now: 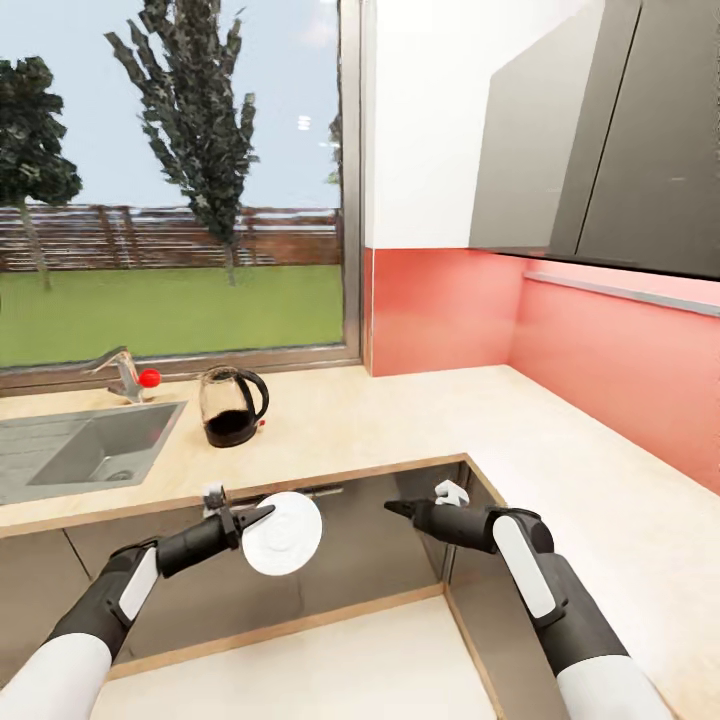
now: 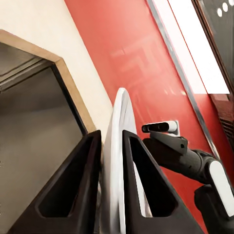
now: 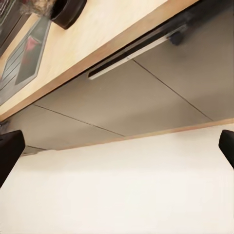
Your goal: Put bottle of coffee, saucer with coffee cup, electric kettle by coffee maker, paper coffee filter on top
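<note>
- below the counter edge, the white saucer (image 1: 284, 533) is pinched on edge between the left gripper (image 1: 262, 516) fingers.
- electric kettle (image 1: 231, 406) stands on the countertop (image 1: 420, 420) beside the sink (image 1: 90, 445).
- right gripper (image 1: 393, 508) hangs spread wide, grasping nothing.

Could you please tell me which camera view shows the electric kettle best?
The head view: the electric kettle stands whole on the countertop beside the sink, handle and dark base visible. The right wrist view catches just its dark base at the frame edge.
</note>
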